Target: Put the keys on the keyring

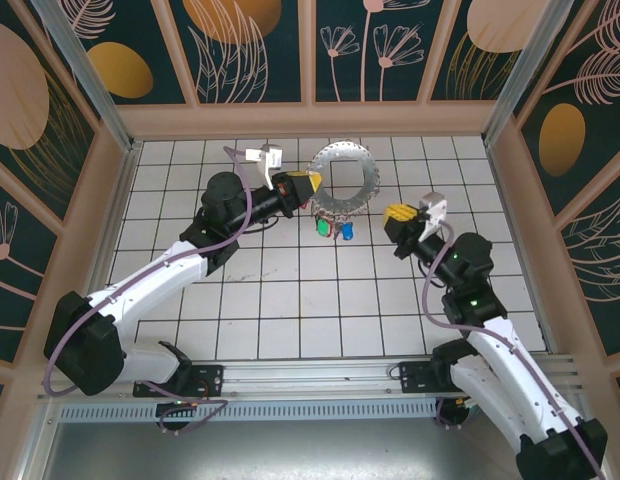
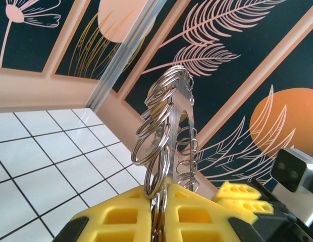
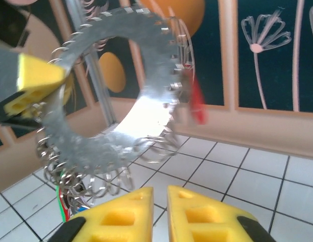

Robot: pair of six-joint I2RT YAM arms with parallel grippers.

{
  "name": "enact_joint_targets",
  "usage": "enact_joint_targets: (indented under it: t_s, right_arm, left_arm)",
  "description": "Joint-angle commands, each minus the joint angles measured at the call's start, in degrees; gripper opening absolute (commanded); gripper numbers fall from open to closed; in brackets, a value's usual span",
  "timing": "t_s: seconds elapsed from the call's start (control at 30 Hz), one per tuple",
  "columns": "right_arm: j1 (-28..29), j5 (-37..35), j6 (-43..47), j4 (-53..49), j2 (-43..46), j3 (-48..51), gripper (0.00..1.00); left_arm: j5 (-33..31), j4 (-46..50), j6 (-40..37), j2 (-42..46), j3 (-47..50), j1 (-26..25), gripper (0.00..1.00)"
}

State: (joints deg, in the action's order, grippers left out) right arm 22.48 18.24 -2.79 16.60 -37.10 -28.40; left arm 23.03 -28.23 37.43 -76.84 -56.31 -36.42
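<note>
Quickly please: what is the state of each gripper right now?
Left gripper: closed, holding the keyring by its edge.
Right gripper: jaws almost closed, holding nothing.

Left arm (image 1: 165, 272) stretched forward, my left end effector (image 1: 312, 187) clamped tight. Right arm (image 1: 487, 325) bent, my right end effector (image 1: 393, 212) nearly closed, pointing left.

Flat, silvery keyring (image 1: 369, 172) is held aloft, with green- and blue-tagged keys (image 1: 333, 228) dangling beneath it.
</note>
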Motion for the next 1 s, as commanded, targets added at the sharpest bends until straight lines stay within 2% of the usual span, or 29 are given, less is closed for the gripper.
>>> enact_joint_targets:
  t_s: [0.0,0.17,0.33,0.67,0.97]
  right_arm:
    - [5.1,-6.0,10.8,5.9,0.6,2.0,0.12]
    - [13.5,-12.3,21.0,9.6,-1.2,3.5,0.09]
    - [19.0,-17.3,28.3,11.9,-4.5,3.0,0.07]
    - [21.0,-19.4,31.7,19.3,-10.6,3.4,0.10]
    - [20.9,-21.5,30.9,19.8,-12.7,3.4,0.13]
  left_arm:
    - [-1.7,-2.4,-1.3,1.4,-2.7,0.0,0.03]
    - [-1.7,-2.8,-1.0,1.1,-2.7,0.0,0.03]
    - [-1.2,-2.9,-0.7,1.2,-2.6,0.0,0.04]
    - [-0.3,-3.4,0.3,1.2,-2.1,0.0,0.04]
    - [0.5,-5.0,1.9,0.9,-1.5,0.0,0.04]
